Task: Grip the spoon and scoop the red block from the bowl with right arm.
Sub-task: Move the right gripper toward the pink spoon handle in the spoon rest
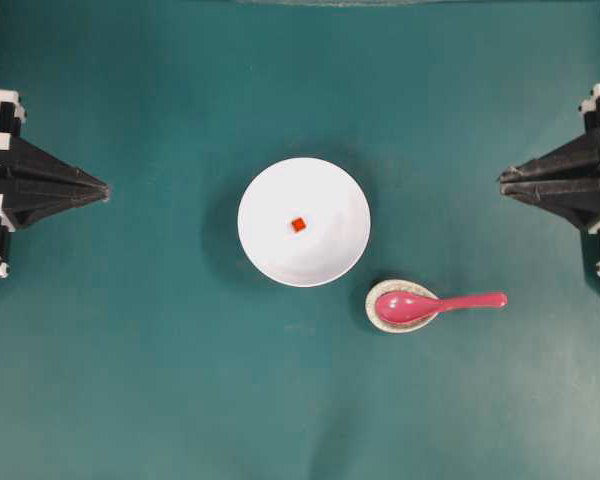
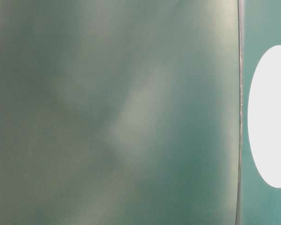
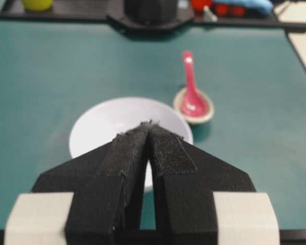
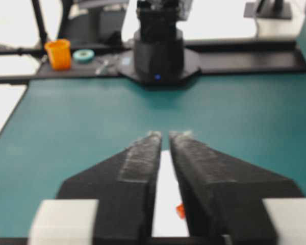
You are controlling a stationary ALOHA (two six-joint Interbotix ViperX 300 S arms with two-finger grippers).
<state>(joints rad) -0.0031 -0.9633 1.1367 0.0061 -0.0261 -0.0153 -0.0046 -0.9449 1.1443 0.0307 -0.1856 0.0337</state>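
The white bowl [image 1: 330,200] sits mid-table with the tiny red block [image 1: 298,225] inside it. The pink spoon [image 1: 435,303] lies to the bowl's lower right, its scoop resting in a small speckled dish [image 1: 372,312] and its handle pointing right. My right gripper [image 1: 502,180] waits at the right edge, well away from the spoon, with a narrow gap between its fingertips and nothing in it. In the right wrist view the bowl [image 4: 166,194] and block [image 4: 180,210] show between the fingers of the right gripper [image 4: 164,134]. My left gripper [image 1: 105,188] rests shut at the left edge.
The left wrist view shows the left gripper [image 3: 149,124], bowl [image 3: 107,122], spoon [image 3: 192,97] and dish [image 3: 178,104] ahead. An orange cup [image 4: 58,53] and a tape roll [image 4: 83,55] stand beyond the table's far edge. The table-level view is blurred, with the bowl [image 2: 271,117] at right.
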